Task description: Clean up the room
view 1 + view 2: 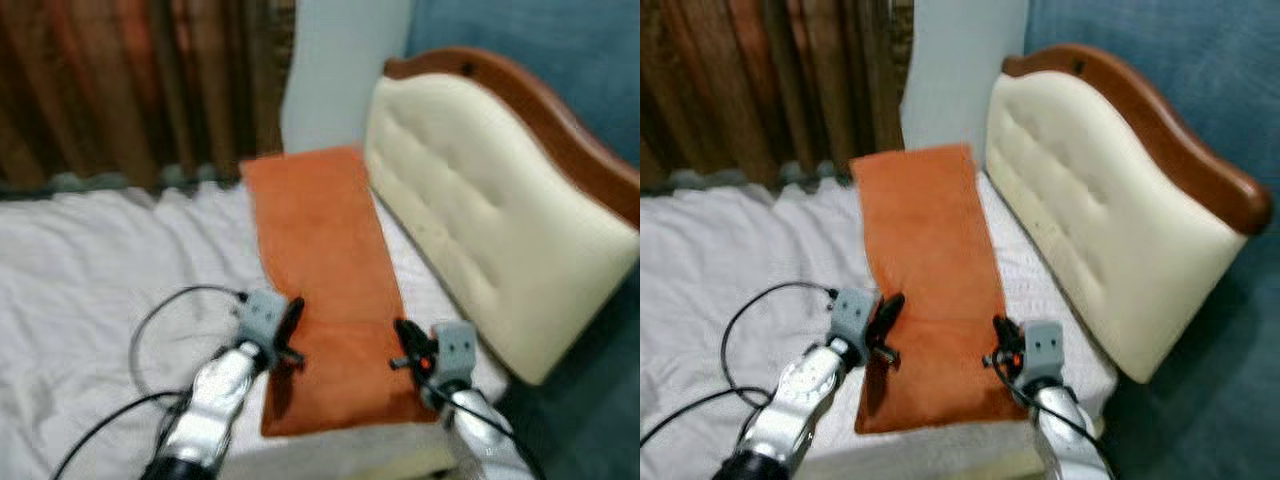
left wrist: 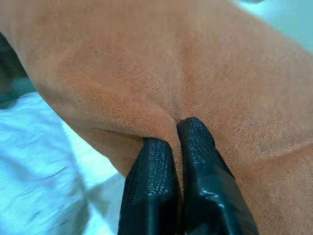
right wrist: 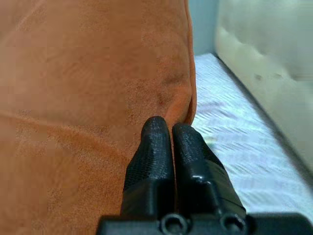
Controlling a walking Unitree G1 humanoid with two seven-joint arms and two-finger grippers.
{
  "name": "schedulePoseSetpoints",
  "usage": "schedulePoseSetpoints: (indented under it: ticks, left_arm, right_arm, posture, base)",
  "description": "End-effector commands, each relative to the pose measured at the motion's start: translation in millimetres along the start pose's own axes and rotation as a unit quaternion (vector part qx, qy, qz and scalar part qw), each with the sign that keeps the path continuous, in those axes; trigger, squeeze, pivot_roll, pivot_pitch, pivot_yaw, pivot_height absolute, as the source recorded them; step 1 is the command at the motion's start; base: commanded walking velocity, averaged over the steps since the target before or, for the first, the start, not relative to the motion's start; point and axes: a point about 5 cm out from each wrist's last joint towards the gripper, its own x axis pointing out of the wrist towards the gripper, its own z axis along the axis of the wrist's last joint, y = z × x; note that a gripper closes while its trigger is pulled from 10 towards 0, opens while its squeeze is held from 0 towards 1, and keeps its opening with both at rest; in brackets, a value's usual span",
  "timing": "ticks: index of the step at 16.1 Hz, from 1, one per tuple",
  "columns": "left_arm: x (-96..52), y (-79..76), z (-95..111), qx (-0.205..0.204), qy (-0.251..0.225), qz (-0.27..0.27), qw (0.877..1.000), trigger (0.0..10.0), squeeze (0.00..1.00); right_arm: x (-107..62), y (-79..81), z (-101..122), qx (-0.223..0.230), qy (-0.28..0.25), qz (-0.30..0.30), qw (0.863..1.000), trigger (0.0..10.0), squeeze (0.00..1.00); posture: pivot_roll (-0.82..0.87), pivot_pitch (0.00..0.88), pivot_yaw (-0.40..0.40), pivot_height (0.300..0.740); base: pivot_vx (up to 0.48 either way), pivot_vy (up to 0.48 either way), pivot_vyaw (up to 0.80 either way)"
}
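Left tool [image 1: 291,318] and right tool [image 1: 407,338] each pinching orange blanket [image 1: 325,260], white bed [image 1: 90,270], cream headboard [image 1: 480,215], brown curtains [image 1: 140,80].

An orange blanket [image 1: 325,280], kinda fuzzy, is held up long and narrow above the bed [image 1: 90,270] next to the headboard [image 1: 470,210]. It's spread mostly flat, with both near edges pinched up into small folds.
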Motion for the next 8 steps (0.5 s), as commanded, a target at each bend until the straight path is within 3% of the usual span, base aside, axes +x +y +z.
schedulePoseSetpoints:
  ticks: [1, 8]
  left_arm:
    - [-8.9, 44.4, 9.2, 0.023, -0.016, 0.086, 0.996, 10.0, 0.0]
    - [-7.7, 50.7, 6.2, 0.034, -0.005, 0.087, 0.996, 10.0, 0.0]
  right_arm:
    - [-5.6, -31.6, 5.5, -0.003, -0.009, -0.074, 0.997, 10.0, 0.0]
    - [0.8, -29.4, 8.2, -0.006, -0.01, -0.07, 0.997, 10.0, 0.0]
  posture:
    - [0.0, 0.0, -0.052, 0.74]
    - [0.0, 0.0, -0.056, 0.74]
  base:
    - [0.326, -0.349, 0.0]
    - [0.329, -0.346, 0.0]
